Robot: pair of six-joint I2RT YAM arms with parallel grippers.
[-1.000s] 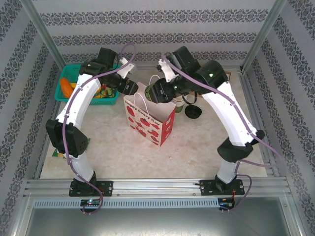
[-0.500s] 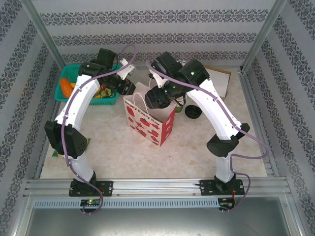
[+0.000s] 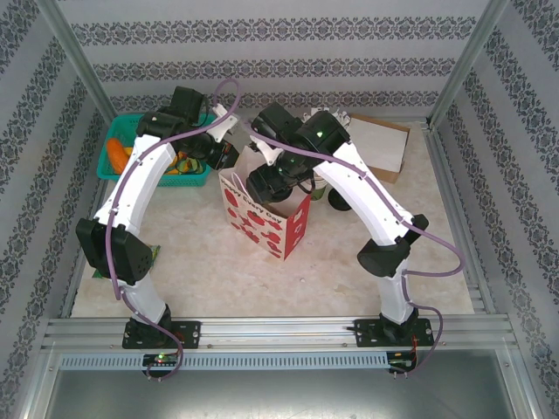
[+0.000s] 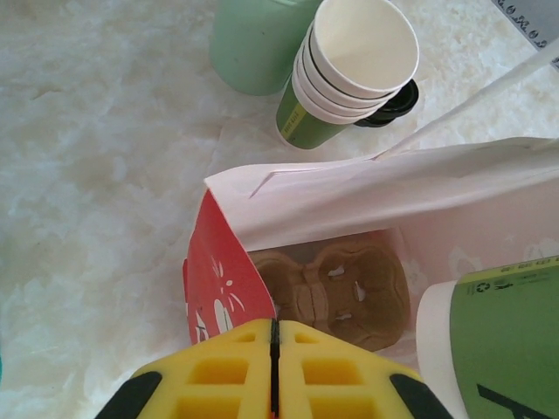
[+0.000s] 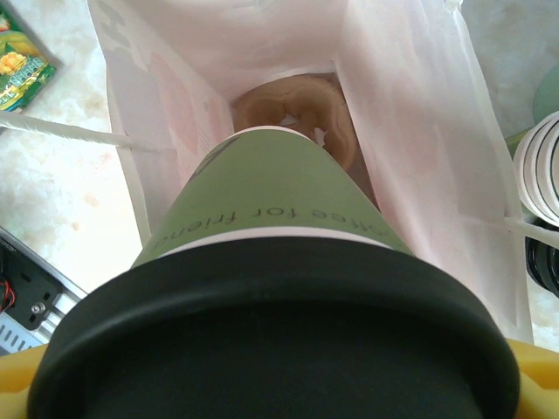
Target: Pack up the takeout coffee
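Observation:
The takeout coffee (image 5: 262,209), green-sided with a cream rim and black lid (image 5: 279,349), hangs in the mouth of the open gift bag (image 3: 262,218). My right gripper (image 3: 272,185) is shut on the coffee just under the lid, with yellow fingers (image 5: 534,371) showing at the sides. A brown cup carrier (image 5: 297,109) lies on the bag's bottom, directly below the cup. My left gripper (image 4: 273,349) is shut on the bag's rim by its red side panel (image 4: 218,288), holding the bag open. The cup's side (image 4: 511,349) shows at the right of the left wrist view.
Stacked lidless paper cups (image 4: 349,70) stand behind the bag beside a green container (image 4: 258,39) and a loose black lid (image 4: 395,98). A teal basket (image 3: 112,157) of produce sits back left, a flat cardboard box (image 3: 380,144) back right. A snack packet (image 5: 22,52) lies near the bag.
My right arm has lowered the coffee from over the bag's mouth down into it. The left gripper has closed on the rim.

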